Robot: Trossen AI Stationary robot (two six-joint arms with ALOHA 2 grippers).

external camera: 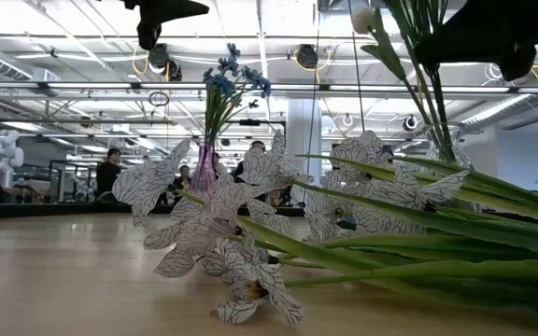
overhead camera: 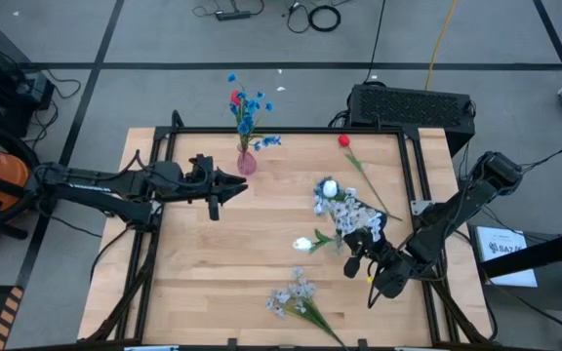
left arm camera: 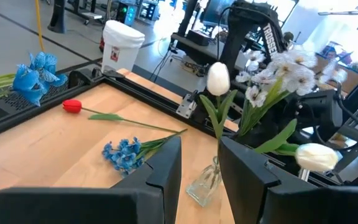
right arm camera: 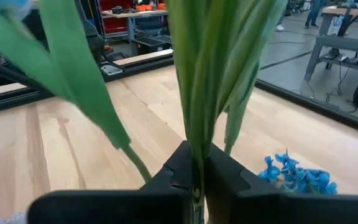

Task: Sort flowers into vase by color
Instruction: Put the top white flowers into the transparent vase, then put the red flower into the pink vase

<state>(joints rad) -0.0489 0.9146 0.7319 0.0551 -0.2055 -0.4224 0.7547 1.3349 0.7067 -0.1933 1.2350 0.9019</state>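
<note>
A pink vase at the far middle holds blue sprays and a red bloom. A clear vase right of centre holds two white tulips. Three flowers lie on the table: a red tulip, a blue spray and a lavender-white spray. My right gripper hovers near the clear vase, shut on the stems of a pale spray. My left gripper hangs open just near of the pink vase. My right gripper pinches the pale spray's green stems between its two fingers, among its long leaves. The stems run upright above and below the fingertips. One white tulip stands in the clear vase, and its bud points left.
A black frame rail runs around the table. A dark box stands behind the far right corner. In the low view the lavender-white spray fills the foreground. Bare wood lies at the table's left and near-left.
</note>
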